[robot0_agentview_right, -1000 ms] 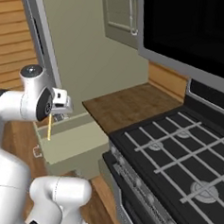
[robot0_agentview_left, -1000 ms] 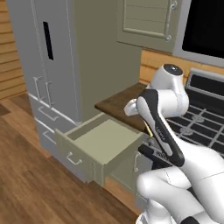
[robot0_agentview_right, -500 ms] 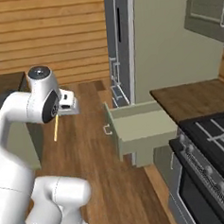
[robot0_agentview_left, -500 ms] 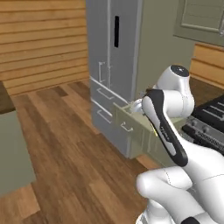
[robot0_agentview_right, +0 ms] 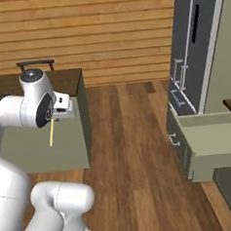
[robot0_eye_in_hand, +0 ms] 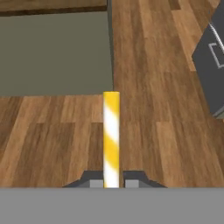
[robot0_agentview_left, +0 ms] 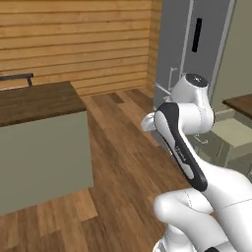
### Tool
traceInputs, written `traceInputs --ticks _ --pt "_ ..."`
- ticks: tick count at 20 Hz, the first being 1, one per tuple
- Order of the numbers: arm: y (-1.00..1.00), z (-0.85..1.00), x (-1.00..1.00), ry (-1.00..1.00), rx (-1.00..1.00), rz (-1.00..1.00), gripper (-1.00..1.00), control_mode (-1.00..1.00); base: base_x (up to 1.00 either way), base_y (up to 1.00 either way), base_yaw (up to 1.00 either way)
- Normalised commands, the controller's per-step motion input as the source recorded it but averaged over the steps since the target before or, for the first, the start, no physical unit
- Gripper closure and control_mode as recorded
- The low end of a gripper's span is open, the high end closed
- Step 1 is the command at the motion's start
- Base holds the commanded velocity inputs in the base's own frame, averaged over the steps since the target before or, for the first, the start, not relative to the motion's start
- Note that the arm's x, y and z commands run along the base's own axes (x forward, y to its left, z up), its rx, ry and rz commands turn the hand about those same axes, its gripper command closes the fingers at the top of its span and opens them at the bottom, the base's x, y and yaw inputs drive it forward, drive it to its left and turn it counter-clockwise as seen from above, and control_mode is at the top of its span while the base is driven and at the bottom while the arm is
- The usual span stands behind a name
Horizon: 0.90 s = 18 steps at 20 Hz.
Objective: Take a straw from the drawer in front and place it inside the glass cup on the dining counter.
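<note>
Since a second ago your base has swung from the stove toward the long dark wood-plank dining counter, upper left. Sage-green drawer stands open, right. Your gripper pinches the thin, light yellow-striped straw by its end; it could slip or tilt.

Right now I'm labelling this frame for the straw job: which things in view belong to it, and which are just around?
Job:
- straw, clamped in the shut gripper
- drawer, standing open
- dining counter

Just around:
- fridge
- stool back behind the counter
</note>
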Motion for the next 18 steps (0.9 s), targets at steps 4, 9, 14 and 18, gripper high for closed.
traceInputs --ticks 4,9,14,18 --pt "0.0 0.0 0.0 0.0 0.0 0.0 1.0 1.0 1.0 0.33 -0.01" --pt "0.0 0.0 0.0 0.0 0.0 0.0 1.0 1.0 1.0 0.38 -0.06" --pt "0.0 0.0 0.0 0.0 0.0 0.0 1.0 1.0 1.0 0.28 -0.1" --pt "0.0 0.0 0.0 0.0 0.0 0.0 1.0 1.0 1.0 0.08 -0.14"
